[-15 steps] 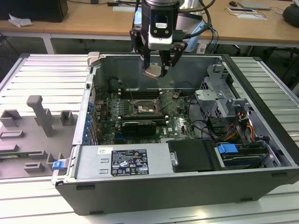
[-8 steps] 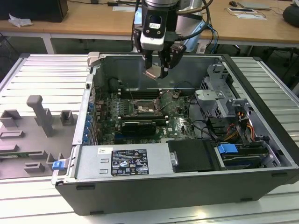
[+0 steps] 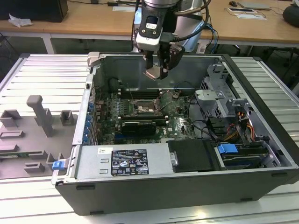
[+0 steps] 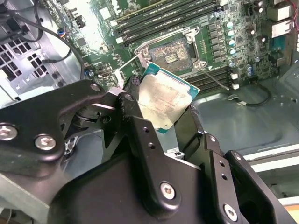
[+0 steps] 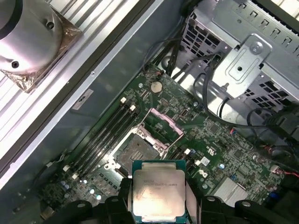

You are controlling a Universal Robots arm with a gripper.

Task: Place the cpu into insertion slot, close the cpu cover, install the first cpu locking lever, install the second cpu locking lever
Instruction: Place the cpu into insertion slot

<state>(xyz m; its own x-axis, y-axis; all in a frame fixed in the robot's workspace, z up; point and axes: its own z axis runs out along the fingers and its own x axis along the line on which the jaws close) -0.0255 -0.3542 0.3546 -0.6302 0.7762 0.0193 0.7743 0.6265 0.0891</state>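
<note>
My gripper [image 3: 157, 70] hangs above the open computer case, shut on the cpu [image 3: 153, 73], a flat square chip with a pale metal top. Both wrist views show the cpu [image 4: 163, 100] [image 5: 159, 193] pinched by its edges between two black fingers [image 4: 133, 88] [image 5: 122, 196]. The insertion slot [image 3: 141, 109] [image 4: 170, 50] [image 5: 134, 151] lies below on the green motherboard, dark centre exposed and nothing in it. The cpu cover [image 5: 162, 125] stands tilted up and open at one side of the slot. A thin wire lever [image 4: 216, 80] stands swung out beside the slot.
Long black memory slots [image 5: 105, 135] [image 4: 163, 18] run along both sides of the socket. A metal drive cage [image 3: 219, 93] [image 5: 243, 60] with black cables [image 5: 210, 93] fills the case at the exterior view's right. The power supply [image 3: 124, 161] lines the near wall. Grey fixtures [image 3: 39, 116] stand outside.
</note>
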